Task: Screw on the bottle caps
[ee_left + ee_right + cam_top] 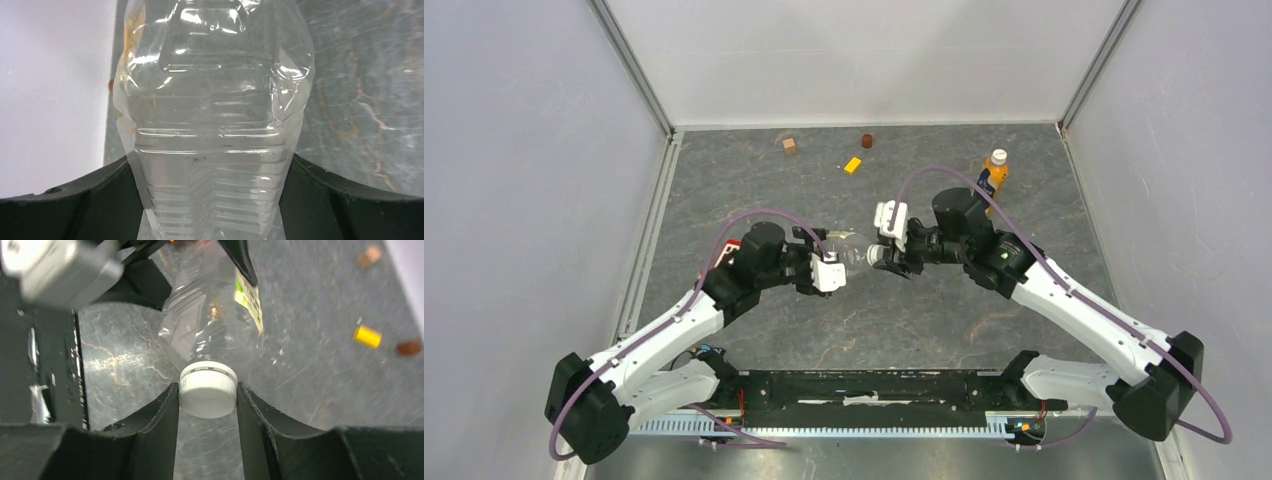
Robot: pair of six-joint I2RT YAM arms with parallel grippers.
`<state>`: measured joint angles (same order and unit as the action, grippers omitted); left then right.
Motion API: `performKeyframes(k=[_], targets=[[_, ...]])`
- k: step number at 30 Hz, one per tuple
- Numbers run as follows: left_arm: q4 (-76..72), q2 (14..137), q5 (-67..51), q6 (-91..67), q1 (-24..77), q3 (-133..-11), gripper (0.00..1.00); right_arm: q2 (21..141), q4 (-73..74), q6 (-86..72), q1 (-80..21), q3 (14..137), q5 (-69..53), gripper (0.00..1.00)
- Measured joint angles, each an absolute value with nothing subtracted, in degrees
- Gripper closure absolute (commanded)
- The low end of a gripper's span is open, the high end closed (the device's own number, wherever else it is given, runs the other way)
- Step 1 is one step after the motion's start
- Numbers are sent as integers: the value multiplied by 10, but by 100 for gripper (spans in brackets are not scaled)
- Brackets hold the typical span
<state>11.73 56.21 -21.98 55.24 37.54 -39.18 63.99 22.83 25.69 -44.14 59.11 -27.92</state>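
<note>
My left gripper [832, 268] is shut on the clear bottle [212, 115] and holds it level above the table, neck pointing right; in the top view the clear bottle [852, 250] spans the gap between the two grippers. My right gripper [208, 396] is shut on a white cap [208, 390] that sits on the clear bottle's neck [212, 335]; in the top view the right gripper [876, 256] meets the bottle's mouth. The small orange bottle [992, 178] stands upright at the back right with a white cap [998, 157] on top.
A brown cube [790, 146], a small dark brown cylinder [867, 140] and a yellow block [853, 165] lie near the back wall. In the right wrist view the yellow block [367, 336] and the brown cylinder [409, 347] show at right. White walls enclose the table.
</note>
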Motion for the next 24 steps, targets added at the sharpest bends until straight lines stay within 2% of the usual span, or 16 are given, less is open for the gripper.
performKeyframes(k=[8, 12, 14, 16, 19, 24], targets=[[-83, 604, -22, 554, 463, -311, 77, 682, 224, -6, -425, 606, -143, 65], [-155, 622, 30, 554, 487, -299, 76, 674, 177, -119, -404, 595, -115, 41], [-172, 621, 38, 552, 493, -300, 75, 665, 150, -133, -402, 588, -114, 23], [-172, 619, 41, 546, 495, -303, 75, 656, 135, -117, -402, 584, -123, 10], [-137, 610, 31, 529, 487, -315, 75, 637, 125, -54, -402, 578, -151, 5], [-26, 591, -55, 507, 432, -347, 72, 565, 126, 122, -402, 551, -195, 8]])
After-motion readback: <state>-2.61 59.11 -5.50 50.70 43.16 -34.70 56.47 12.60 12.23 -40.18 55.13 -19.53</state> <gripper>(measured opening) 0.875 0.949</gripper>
